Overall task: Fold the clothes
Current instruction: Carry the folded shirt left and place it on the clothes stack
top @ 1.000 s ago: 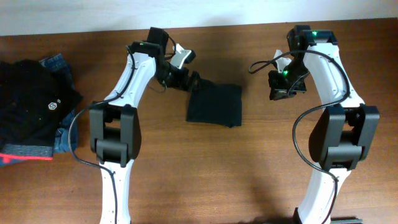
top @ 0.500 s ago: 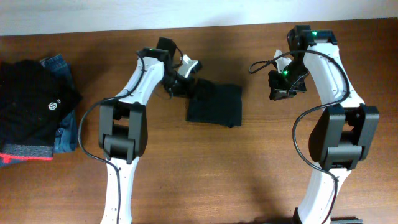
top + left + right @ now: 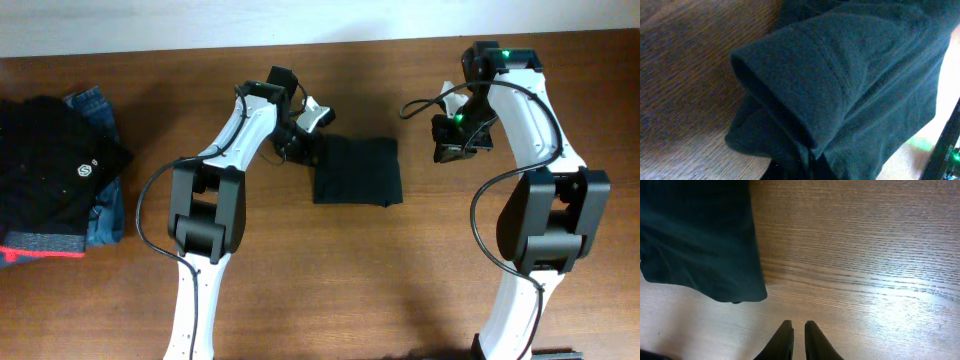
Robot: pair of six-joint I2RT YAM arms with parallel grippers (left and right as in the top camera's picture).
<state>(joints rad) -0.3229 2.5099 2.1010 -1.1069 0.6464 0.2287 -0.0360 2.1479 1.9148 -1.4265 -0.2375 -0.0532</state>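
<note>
Near the middle of the desk [image 3: 400, 270], between the two arms, lies the black T-shirt [image 3: 357, 172], already gathered into a compact, roughly rectangular bundle. The left gripper [image 3: 303, 150] is clenched on the bundle's left edge, and the left wrist view shows soft cloth bunched into a rolled lip right at the fingers. The right gripper [image 3: 799, 330] hangs just beside the bundle's right edge, its fingers drawn nearly together on nothing.

The main risk is that pinch. It seems to take only a little cloth, but I cannot tell how many layers it holds. A pull may drag the whole bundle across the wood instead of turning one flap, or tug the lower folds loose. With nothing pinning the far side, thin fabric would likely slide or slump.

The bundle's long axis runs side to side across the desk, a little tilted. No logo or collar shows, so which end is the neck cannot be told.
</note>
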